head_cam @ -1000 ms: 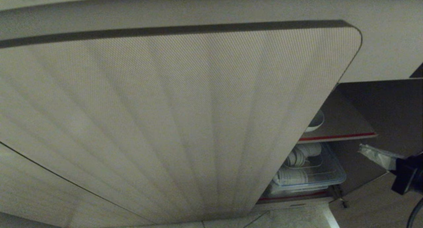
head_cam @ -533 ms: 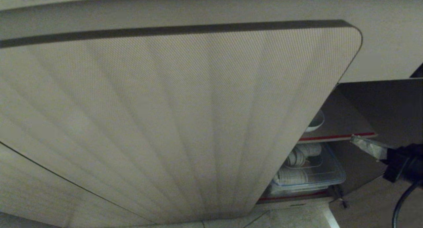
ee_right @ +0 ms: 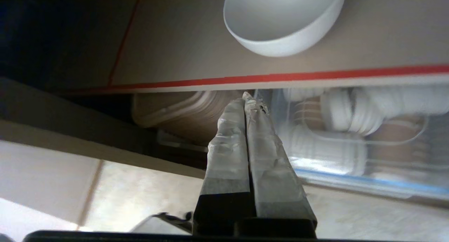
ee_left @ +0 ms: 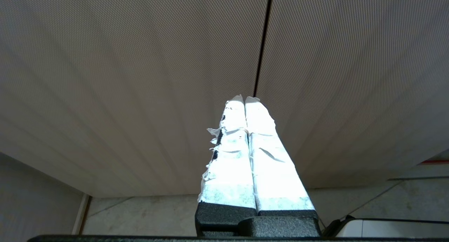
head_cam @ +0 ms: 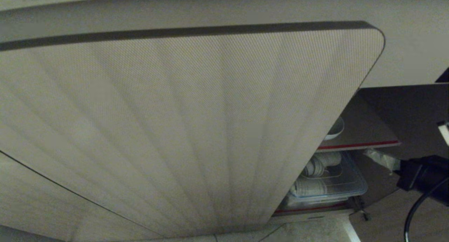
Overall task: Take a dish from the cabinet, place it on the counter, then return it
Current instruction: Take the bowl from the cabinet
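Observation:
The dish [ee_right: 284,21], a small white bowl, sits on the brown shelf [ee_right: 196,42] with a red front edge inside the open cabinet. In the head view only its rim [head_cam: 335,129] peeks out past the fluted beige door [head_cam: 193,129]. My right gripper [ee_right: 245,96] is shut and empty. It points at the space just below the shelf edge, low and in front of the dish without touching it, and it shows at the right [head_cam: 370,153] in the head view. My left gripper [ee_left: 244,99] is shut and parked, facing closed fluted doors. The counter's top is out of view.
Under the shelf stands a clear plastic bin [ee_right: 354,143] of stacked white dishes, also visible in the head view as the bin [head_cam: 333,186]. A beige tray-like stack [ee_right: 179,108] lies beside it. The open door's edge stands just left of the opening. Pale floor tiles [ee_right: 140,193] run below.
My right gripper has moved left, further into the cabinet opening below the shelf edge, with more of the black wrist in view. The dish and the left arm have stayed put.

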You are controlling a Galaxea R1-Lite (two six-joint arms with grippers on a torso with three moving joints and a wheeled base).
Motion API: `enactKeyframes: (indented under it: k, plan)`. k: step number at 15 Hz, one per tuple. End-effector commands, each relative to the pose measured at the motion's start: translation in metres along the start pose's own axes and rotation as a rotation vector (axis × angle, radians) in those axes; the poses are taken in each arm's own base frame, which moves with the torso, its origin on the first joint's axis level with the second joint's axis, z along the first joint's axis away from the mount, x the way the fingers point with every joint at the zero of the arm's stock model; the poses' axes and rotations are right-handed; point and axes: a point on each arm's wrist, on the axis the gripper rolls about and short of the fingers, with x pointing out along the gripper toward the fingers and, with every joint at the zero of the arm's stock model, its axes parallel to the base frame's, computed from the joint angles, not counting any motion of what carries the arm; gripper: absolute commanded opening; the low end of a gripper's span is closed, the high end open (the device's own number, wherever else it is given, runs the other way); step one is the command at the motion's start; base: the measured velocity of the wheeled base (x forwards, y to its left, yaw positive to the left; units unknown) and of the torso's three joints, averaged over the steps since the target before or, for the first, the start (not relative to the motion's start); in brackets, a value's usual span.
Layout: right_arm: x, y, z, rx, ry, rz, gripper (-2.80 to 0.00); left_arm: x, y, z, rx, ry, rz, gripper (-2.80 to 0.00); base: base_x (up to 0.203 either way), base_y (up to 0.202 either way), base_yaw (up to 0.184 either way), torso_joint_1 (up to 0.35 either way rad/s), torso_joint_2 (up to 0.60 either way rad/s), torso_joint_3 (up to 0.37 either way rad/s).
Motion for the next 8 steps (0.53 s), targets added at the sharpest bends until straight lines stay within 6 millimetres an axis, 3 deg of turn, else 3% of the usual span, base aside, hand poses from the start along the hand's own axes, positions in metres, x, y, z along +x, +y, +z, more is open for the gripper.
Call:
enactKeyframes:
  k: [1,8]
  plan:
    - [0.002,-0.001,-0.001,0.041,0.008,0.001,-2.80,0.000,0.000,0.000,0.000,0.000,0.001,-2.80,0.000,0.000,0.000,0.000,0.00,0.000]
    - [0.022,-0.014,-0.006,0.061,0.042,-0.013,-2.80,0.000,0.000,0.000,0.000,0.000,0.001,-2.80,0.000,0.000,0.000,0.000,0.00,0.000]
